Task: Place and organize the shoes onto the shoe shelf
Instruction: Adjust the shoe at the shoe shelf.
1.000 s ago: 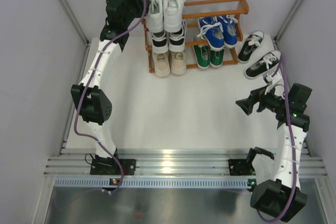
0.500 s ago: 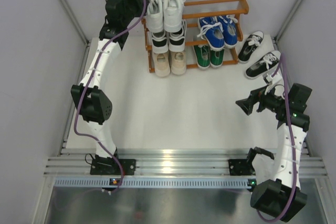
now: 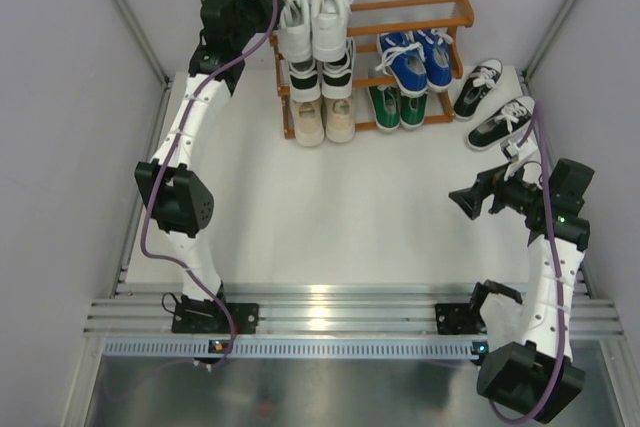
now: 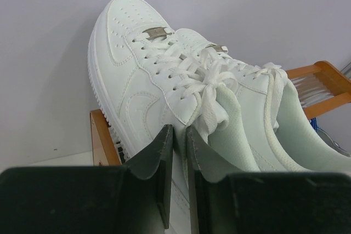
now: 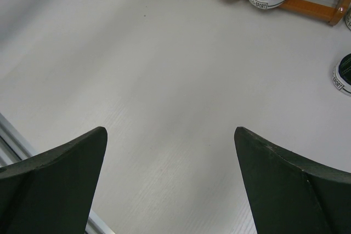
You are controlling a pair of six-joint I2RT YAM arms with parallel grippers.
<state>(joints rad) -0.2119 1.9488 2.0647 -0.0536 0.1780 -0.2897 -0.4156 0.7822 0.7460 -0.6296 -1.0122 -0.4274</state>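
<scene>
Only in the left wrist view was the left gripper [image 4: 179, 131] seen pinched nearly closed on the collar of a white sneaker [image 4: 137, 80] atop the shoe shelf [image 4: 323, 79], while the right gripper [image 5: 170, 131] was shown wide open above the table [image 5: 164, 53].

Your left arm [image 3: 195, 112] reaches far forward, raised high. Left claw [image 4: 178, 135]: fingers drawn almost together, thin slit between. Your right arm [image 3: 548, 257] is folded near its base. Right claw [image 5: 169, 131]: spread wide, aimed left.
</scene>
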